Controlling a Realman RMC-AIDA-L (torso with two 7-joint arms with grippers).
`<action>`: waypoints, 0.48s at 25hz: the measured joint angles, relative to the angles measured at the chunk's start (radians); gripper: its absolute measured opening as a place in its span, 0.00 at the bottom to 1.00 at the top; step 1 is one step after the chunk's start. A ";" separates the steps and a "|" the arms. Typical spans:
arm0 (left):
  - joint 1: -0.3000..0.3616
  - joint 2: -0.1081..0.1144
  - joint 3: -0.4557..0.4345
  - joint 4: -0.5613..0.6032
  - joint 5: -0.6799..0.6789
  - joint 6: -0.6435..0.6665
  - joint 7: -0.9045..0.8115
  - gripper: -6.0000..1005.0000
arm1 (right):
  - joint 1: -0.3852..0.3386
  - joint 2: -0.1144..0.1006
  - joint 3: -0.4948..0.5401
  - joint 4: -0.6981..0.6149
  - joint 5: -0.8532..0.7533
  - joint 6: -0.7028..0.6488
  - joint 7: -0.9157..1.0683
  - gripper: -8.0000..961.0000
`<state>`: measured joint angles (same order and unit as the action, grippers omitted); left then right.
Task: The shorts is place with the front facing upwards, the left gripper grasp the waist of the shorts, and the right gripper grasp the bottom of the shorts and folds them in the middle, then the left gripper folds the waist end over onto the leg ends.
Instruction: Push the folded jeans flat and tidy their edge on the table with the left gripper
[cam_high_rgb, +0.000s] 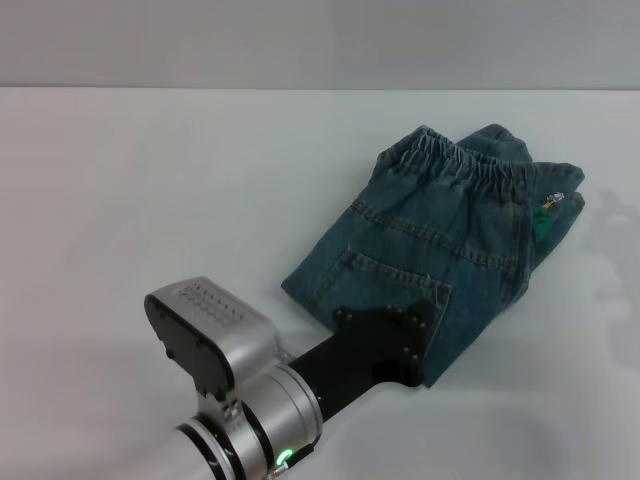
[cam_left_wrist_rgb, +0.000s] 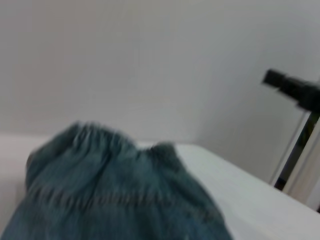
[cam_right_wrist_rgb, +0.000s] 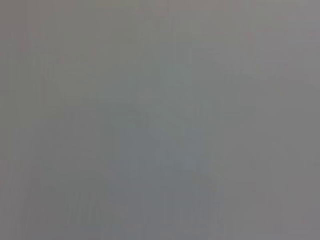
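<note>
Table (cam_high_rgb: 120, 200) is white, with its far edge running straight across the top of the head view where it meets a grey wall; wide bare surface on the robot's left side and in front, a narrower strip on its right past the shorts. Shorts (cam_high_rgb: 445, 245) sit right of centre, mid-depth, lying flat on the table. Blue denim, folded into a compact stack, elastic gathered waistband (cam_high_rgb: 470, 165) on the far end, a stitched back pocket (cam_high_rgb: 395, 285) showing on top, small green tag (cam_high_rgb: 548, 215) at the right edge. Long axis runs diagonal: waistband far-right, the other end near-left, toward the robot. Near-left end is partly covered by the left gripper (cam_high_rgb: 395, 335), whose black body comes in from the lower left on the silver arm and overlaps that near corner of the denim. Can't tell whether its fingers are apart or together, they're hidden under the black housing. Left wrist view shows the denim close up, waistband ruffle on its far side, table edge beyond, and a dark stand (cam_left_wrist_rgb: 295, 92) against the wall. Right gripper isn't visible in any view; right wrist view is just blank grey.
</note>
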<state>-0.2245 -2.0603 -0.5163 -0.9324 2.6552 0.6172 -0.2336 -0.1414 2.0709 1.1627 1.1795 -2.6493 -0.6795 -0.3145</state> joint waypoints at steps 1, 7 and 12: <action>-0.015 -0.001 0.003 0.021 0.000 -0.001 -0.040 0.00 | -0.004 0.000 0.000 0.001 0.000 -0.001 0.000 0.01; -0.099 -0.003 0.027 0.114 0.003 -0.004 -0.212 0.01 | -0.016 0.002 -0.006 0.005 0.000 -0.006 0.000 0.01; -0.132 -0.005 0.029 0.156 0.003 -0.007 -0.243 0.01 | -0.033 0.004 -0.013 0.029 0.000 -0.008 0.000 0.01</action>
<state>-0.3565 -2.0650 -0.4871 -0.7760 2.6586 0.6098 -0.4765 -0.1743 2.0749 1.1492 1.2086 -2.6491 -0.6874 -0.3145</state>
